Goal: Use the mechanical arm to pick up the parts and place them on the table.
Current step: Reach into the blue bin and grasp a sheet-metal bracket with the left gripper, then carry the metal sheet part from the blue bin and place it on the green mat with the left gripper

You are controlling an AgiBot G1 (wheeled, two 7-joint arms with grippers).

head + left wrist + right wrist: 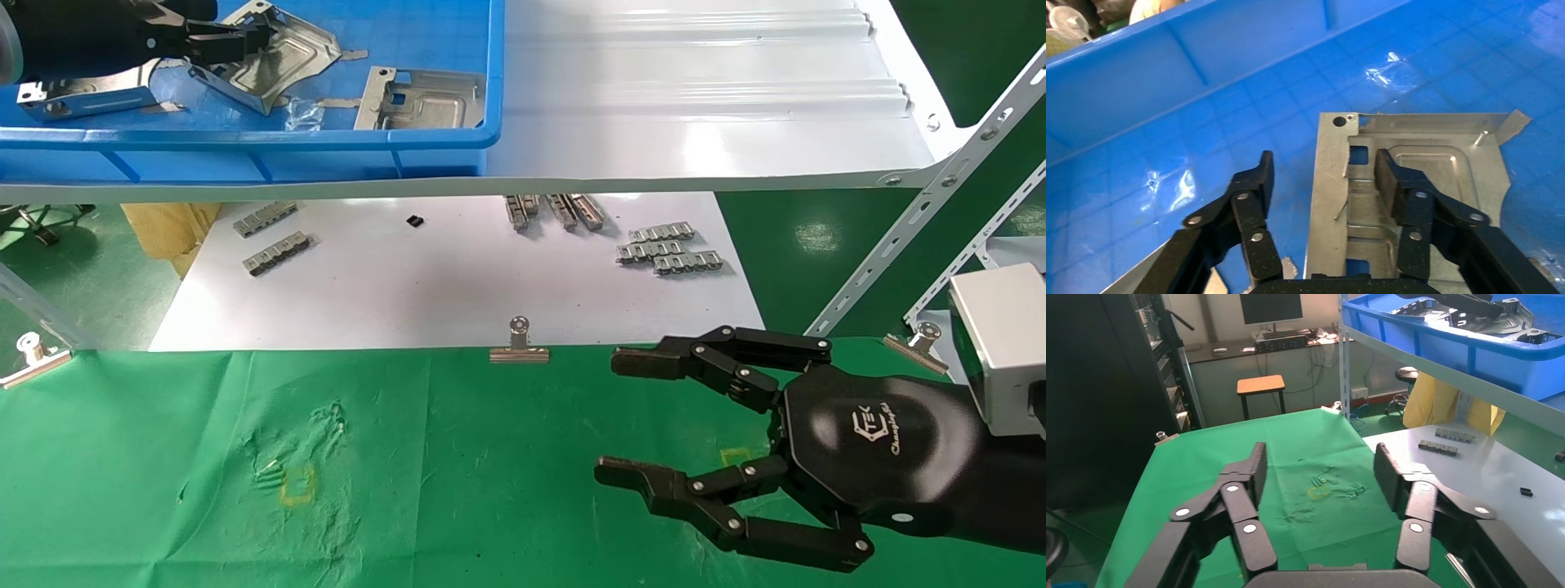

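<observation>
My left gripper (245,41) is open inside the blue bin (245,155) on the upper shelf. In the left wrist view (1324,162) its two fingers straddle the side edge of a shiny silver part (1438,141) lying flat on the bin floor, one finger over the plate and one beside it. In the head view this part (282,57) looks tilted; two more parts (421,98) (82,98) lie in the bin. My right gripper (621,416) is open and empty above the green cloth table (449,474), also seen in the right wrist view (1319,453).
A glossy white shelf board (695,98) carries the bin. Below it a white board (449,286) holds grey toothed strips (670,249). Binder clips (519,343) pin the cloth's far edge. Slotted metal posts (923,220) stand at the right. A yellow square (297,486) marks the cloth.
</observation>
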